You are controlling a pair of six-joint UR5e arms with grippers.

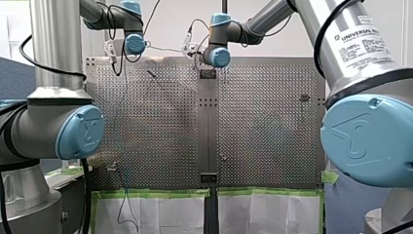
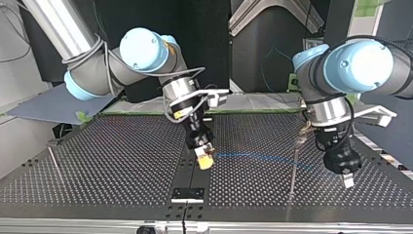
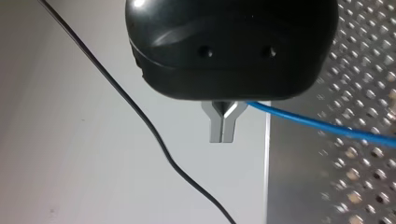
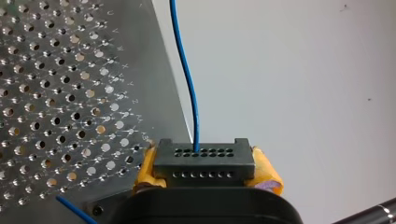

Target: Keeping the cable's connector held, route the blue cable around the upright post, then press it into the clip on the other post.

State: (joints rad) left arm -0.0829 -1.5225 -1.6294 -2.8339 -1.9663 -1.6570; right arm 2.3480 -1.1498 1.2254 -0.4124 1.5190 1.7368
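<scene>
Right wrist view has your right end effector [image 4: 205, 169] pinching the connector [image 4: 204, 159], while your left end effector [image 3: 223, 127] nips the cable [image 3: 327, 127] strung between them over the bench [image 2: 122, 161], so routing looks not yet done; next, carry it round the post [image 2: 292, 175].

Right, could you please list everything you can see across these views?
blue cable: one, blue, running between the two grippers.
connector: one, black, in the right gripper.
posts: two, thin metal, upright; one at the top view's left, one right of centre.
bracket: one, black, at the table's near edge in the top view.
table: one, perforated metal, under everything.
left gripper: one, black with metal fingers, shut on the blue cable.
right gripper: one, yellow pads, shut on the connector.
</scene>
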